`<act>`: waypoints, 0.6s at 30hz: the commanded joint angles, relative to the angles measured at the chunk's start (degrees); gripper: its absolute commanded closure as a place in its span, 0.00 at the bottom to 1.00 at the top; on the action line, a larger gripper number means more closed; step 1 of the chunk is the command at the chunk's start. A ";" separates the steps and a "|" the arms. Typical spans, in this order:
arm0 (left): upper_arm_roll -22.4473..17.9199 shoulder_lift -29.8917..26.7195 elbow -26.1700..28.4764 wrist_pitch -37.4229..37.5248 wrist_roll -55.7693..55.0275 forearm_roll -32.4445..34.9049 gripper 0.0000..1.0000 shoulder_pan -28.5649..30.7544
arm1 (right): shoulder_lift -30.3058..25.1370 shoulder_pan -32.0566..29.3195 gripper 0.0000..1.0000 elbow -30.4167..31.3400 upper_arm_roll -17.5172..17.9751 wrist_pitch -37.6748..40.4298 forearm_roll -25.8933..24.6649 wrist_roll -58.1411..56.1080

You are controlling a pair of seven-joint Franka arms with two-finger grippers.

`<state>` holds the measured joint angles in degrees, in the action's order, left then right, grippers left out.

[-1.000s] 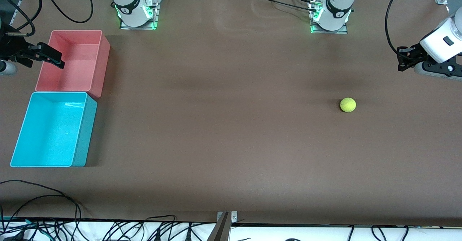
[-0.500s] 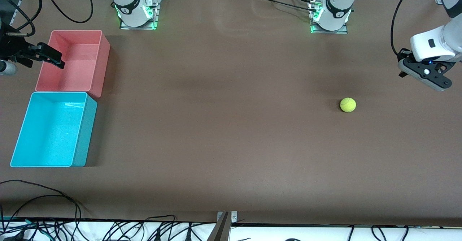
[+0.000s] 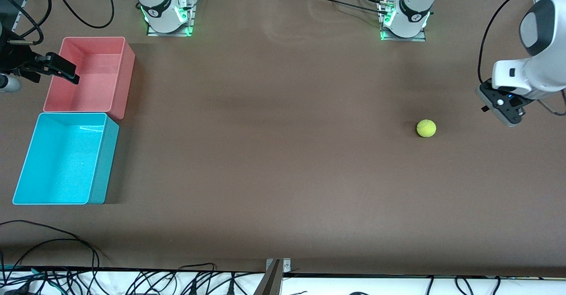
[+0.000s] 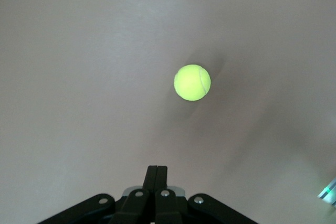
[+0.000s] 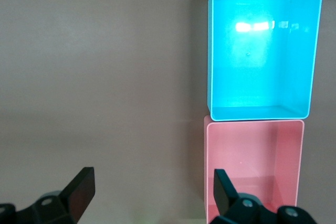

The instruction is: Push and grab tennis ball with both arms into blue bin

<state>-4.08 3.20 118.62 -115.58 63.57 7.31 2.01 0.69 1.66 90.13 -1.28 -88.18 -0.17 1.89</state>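
Left arm bent downward over the worktop's left-arm end, left pincer [image 4: 156, 174] fingers pressed together and empty, right arm waiting, right pincer [image 5: 152, 190] spread wide and empty over the worktop's right-arm end

Small yellow-green tennis ball [image 3: 426, 128], fuzzy and matt like felt, crossed by a thin pale seam [image 4: 200, 78]. Rectangular cyan plastic bin [image 3: 106, 162], smooth-walled with a thin pale rim and a glossy floor catching bright glints [image 5: 254, 26]; pink-red plastic tub [image 3: 124, 80] beside it, equally smooth but duller in sheen. Brown table covering [image 3: 283, 162], matt and cloth-like with faint ripples near the bases; white arm shells [image 3: 526, 76] of smooth semi-gloss plastic, dark grey caps [image 3: 534, 27] satiny, black gripper fingers [image 5: 79, 190] matt, metal mounting plates [image 3: 170, 32] dull.
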 commanded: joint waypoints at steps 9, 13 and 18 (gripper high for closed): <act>0.03 7.26 3.99 -8.52 13.51 -6.07 1.00 3.88 | -0.25 0.27 0.00 -0.05 -0.48 0.12 1.04 0.13; 0.03 9.54 3.99 -10.19 17.11 -7.48 1.00 4.14 | -0.25 0.27 0.00 -0.05 -0.48 0.12 1.04 0.04; 0.03 12.18 3.99 -13.43 19.75 -7.48 1.00 4.14 | -0.25 0.27 0.00 -0.05 -0.48 0.12 1.04 0.21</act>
<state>-4.19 12.61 122.97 -125.82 78.84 1.40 5.87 0.71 1.66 90.14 -1.29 -88.18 -0.16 1.90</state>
